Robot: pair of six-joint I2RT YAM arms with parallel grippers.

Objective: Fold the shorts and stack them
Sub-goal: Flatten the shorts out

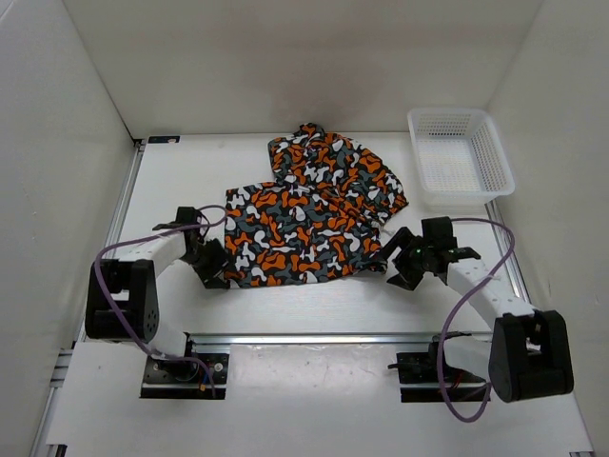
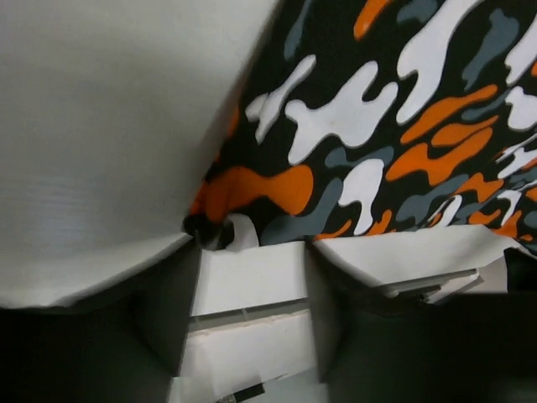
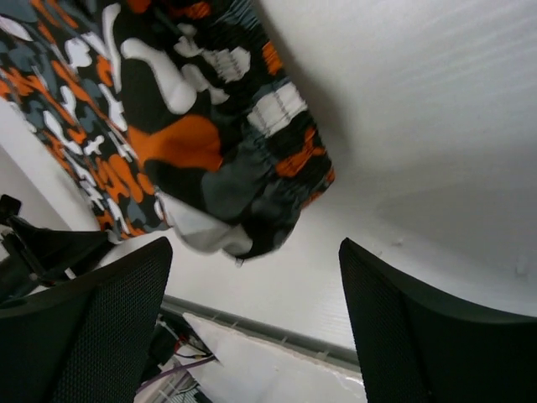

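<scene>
The shorts [image 1: 304, 224], printed in orange, white, black and grey blotches, lie spread in the middle of the table, with a flatter part at the front and a rumpled part [image 1: 328, 162] behind. My left gripper [image 1: 214, 267] sits low at their front left corner. In the left wrist view that corner [image 2: 214, 228] lies just beyond the open left gripper [image 2: 252, 252], with only bare table between the fingers. My right gripper [image 1: 398, 265] is at the front right corner. In the right wrist view the right gripper [image 3: 252, 252] stands wide open, and the bunched waistband corner [image 3: 235, 218] lies ahead of it, untouched.
A white mesh basket [image 1: 461, 198] stands at the back right, close behind the right arm. White walls enclose the table on three sides. An aluminium rail [image 1: 314, 336] runs along the near edge in front of both arm bases.
</scene>
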